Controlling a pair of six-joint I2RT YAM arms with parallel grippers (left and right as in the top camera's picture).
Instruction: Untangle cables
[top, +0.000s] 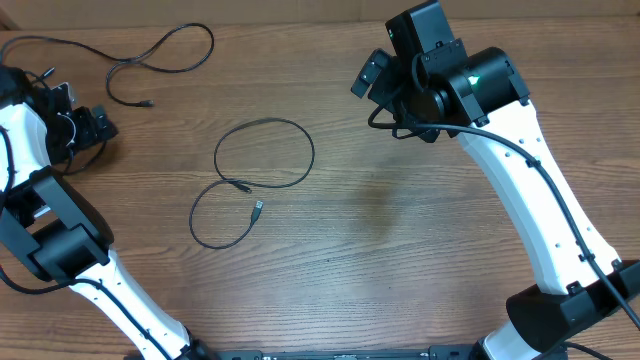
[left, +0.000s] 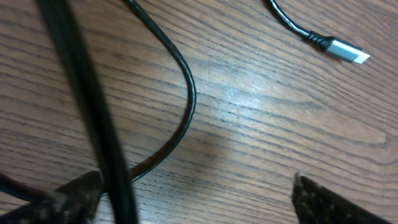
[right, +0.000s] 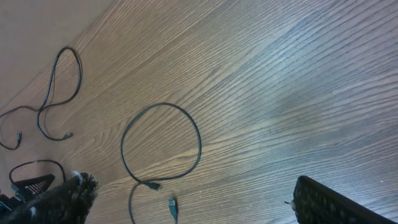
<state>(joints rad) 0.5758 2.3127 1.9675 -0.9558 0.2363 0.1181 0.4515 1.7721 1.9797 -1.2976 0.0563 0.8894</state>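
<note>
— Blurred right up against the left wrist lens runs a thick black cord; I can't tell if it's the arm's own lead. Behind it the left-hand cable bends across the table, its silver plug lying free.

— And the left gripper?

— Fingers spread wide, nothing pinched between them. Same for the right gripper: wide apart, empty, hanging off to the right of the looped cable.

— So where do the cables sit?

— Looped cable lies mid-table. The left-hand cable is well to the left of it and further back, not touching it. They look separated to me.

— Anything left, then?

— Only, I'd say, where the looped cable seems to cross itself by its near plug, at the loop's lower left.

— How would you go about it?

— Pinch close behind that near plug, lift it barely clear of the table, and draw it slowly outward, away from the loop. A high or quick pull would likely drag the whole loop along, or sweep it toward the left-hand cable.
</note>
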